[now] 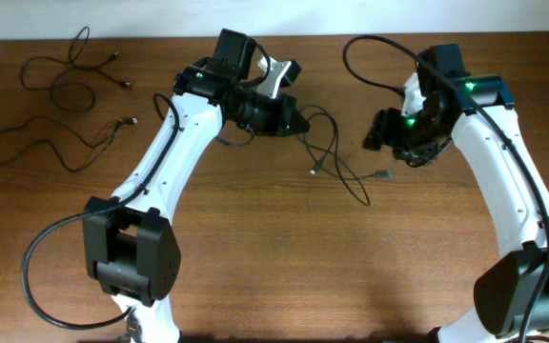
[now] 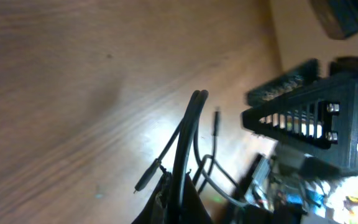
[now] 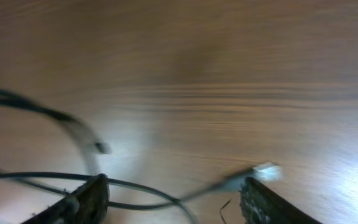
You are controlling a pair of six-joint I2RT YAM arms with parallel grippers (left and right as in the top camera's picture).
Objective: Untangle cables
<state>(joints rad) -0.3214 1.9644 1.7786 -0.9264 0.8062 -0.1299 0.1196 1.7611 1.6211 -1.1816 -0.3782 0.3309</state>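
Overhead: the tangled cables (image 1: 310,152) hang above the middle of the desk (image 1: 255,257), a little toward its far edge, between the two arms. The left fingers (image 1: 298,122) are closed on one side of the knot, which reads as an anchor, so that a pull from the other side can open the loops and not merely drag the whole bundle. The right fingers (image 1: 375,138) hang just beside the far side of the strands, close to a small plug (image 1: 381,174) hanging above the wood. Two more cords (image 1: 127,123) lie spread out singly near the far left corner, well apart from the knot. That looks like a place for cables already freed.

Left wrist: the strands (image 2: 185,143) rise as a tight sheaf out of the shut fingertips (image 2: 166,208), with one plug end hanging loose beside them. The sheaf is lifted clear of the wood, and the other arm's black housing (image 2: 309,118) sits close by on the right.

Right wrist: this view is blurred. The two fingertips (image 3: 86,199) stand wide apart with nothing clamped. A thin strand (image 3: 135,185) runs across the gap between them, and a silver-tipped plug (image 3: 266,168) lies just beyond one tip. The spread suits a bite on that strand; whether the strand touches either finger I cannot tell.
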